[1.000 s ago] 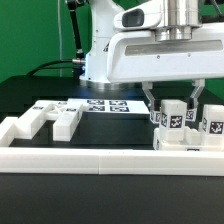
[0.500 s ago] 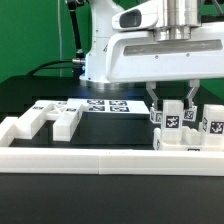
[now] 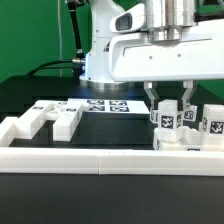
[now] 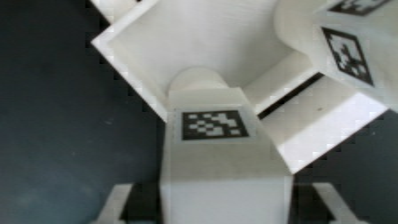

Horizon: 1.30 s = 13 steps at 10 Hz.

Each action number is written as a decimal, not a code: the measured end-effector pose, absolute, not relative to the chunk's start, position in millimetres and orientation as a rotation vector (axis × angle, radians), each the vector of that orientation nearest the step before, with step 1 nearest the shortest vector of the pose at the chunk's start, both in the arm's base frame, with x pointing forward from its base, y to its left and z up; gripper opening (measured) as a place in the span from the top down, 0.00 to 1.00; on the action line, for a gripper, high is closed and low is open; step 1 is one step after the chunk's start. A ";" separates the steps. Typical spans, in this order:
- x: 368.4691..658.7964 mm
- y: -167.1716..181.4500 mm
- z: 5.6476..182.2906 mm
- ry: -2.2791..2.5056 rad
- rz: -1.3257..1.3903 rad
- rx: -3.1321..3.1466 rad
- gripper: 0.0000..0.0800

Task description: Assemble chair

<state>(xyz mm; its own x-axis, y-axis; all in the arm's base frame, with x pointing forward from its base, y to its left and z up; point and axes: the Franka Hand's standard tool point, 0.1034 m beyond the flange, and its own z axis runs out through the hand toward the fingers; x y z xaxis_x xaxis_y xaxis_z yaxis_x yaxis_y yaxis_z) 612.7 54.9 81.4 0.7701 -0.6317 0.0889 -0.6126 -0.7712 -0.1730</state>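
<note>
I have the gripper [image 3: 171, 106] low over the cluster of chair parts on the exterior view's right, straddling one tagged chair piece [image 3: 168, 116]. On the wrist view that piece [image 4: 217, 150] runs lengthwise straight out from between the fingers [image 4: 121, 205], with its rounded end pointing away from the gripper and its tag on the face turned to the camera. From outside it looks upright, tag facing the camera; I cannot judge any lean. A dark finger pad sits against each side of it, and I read the jaws as closed on it and gripping. A second tagged part [image 3: 189, 116] stands just beside it. The loose chair parts [image 3: 45, 120] lie well apart at the exterior view's left, behind the border wall [image 3: 100, 160] and near the marker board [image 3: 105, 105].
</note>
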 end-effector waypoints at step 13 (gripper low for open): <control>612.6 58.8 83.3 1.698 -0.152 -2.426 0.24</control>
<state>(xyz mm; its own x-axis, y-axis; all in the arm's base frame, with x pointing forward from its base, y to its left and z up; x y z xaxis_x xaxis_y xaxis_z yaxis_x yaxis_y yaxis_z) 612.6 58.8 83.3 0.3438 -0.9389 -0.0173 -0.9209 -0.3335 -0.2019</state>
